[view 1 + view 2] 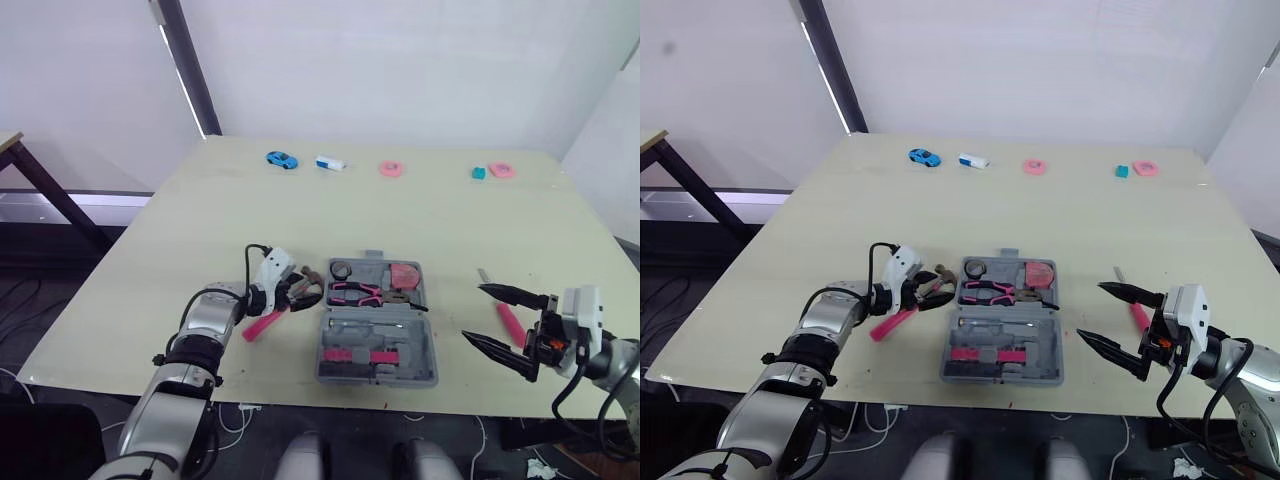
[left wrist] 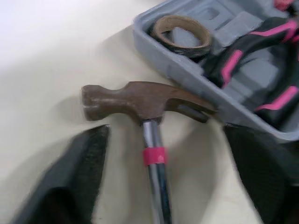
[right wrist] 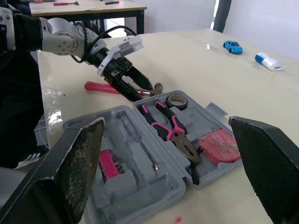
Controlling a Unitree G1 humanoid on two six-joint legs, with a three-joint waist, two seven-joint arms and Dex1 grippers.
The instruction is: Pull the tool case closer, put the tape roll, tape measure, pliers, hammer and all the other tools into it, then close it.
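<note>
Where white walls (image 1: 400,60) meet, beige tbl (image 1: 450,230) holds open tool case (image 1: 375,322).

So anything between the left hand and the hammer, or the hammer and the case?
Nothing visible. The left hand straddles the hammer shaft, fingers open. Only the tool case wall beside the hammer's head would need clearing.

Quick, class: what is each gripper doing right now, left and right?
Left gripper: open, one finger on each side of the hammer shaft, not gripping it.
Right gripper: open, holding nothing.
</note>
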